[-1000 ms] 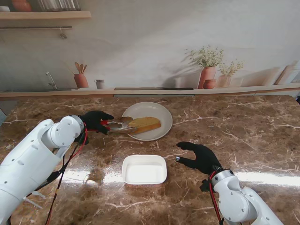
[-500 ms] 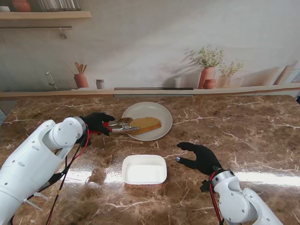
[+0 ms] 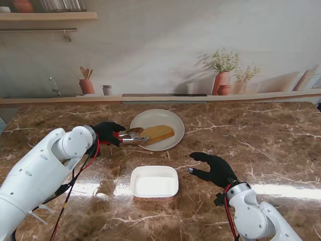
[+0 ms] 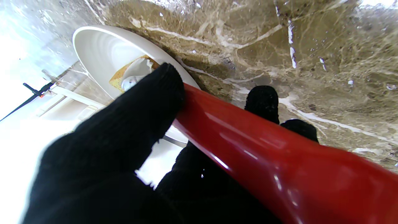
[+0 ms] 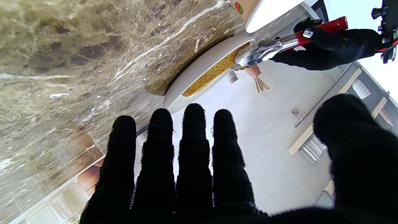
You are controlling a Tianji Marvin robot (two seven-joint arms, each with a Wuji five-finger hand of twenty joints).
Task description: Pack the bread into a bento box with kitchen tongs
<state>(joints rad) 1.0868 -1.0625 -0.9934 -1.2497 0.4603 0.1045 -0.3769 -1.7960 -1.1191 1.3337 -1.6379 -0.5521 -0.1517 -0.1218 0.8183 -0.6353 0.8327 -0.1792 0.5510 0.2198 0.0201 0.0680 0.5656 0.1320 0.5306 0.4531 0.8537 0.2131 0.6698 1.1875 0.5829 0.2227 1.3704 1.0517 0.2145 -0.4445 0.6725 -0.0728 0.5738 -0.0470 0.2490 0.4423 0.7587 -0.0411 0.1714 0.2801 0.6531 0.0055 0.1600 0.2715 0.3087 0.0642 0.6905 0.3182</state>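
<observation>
A slice of bread (image 3: 157,133) lies on the white plate (image 3: 173,122) in the middle of the table. My left hand (image 3: 107,132) is shut on the red-handled tongs (image 3: 128,135), whose metal tips close on the bread's left end. The right wrist view shows the tongs (image 5: 273,45) gripping the bread (image 5: 214,70) at the plate's (image 5: 199,73) rim. In the left wrist view the red handle (image 4: 264,149) fills the frame, with the plate (image 4: 96,53) and bread (image 4: 119,79) beyond. The empty white bento box (image 3: 154,182) sits nearer to me. My right hand (image 3: 214,168) hovers open to its right.
The table is brown marble (image 3: 261,135). A ledge along the back wall carries a utensil pot (image 3: 86,84), a small cup (image 3: 107,90) and vases with flowers (image 3: 223,75). A shelf (image 3: 47,16) hangs at the upper left.
My left hand has pushed the tongs a little to the right, and the bread has slid slightly to the right on the plate. The right hand has stayed where it was.
</observation>
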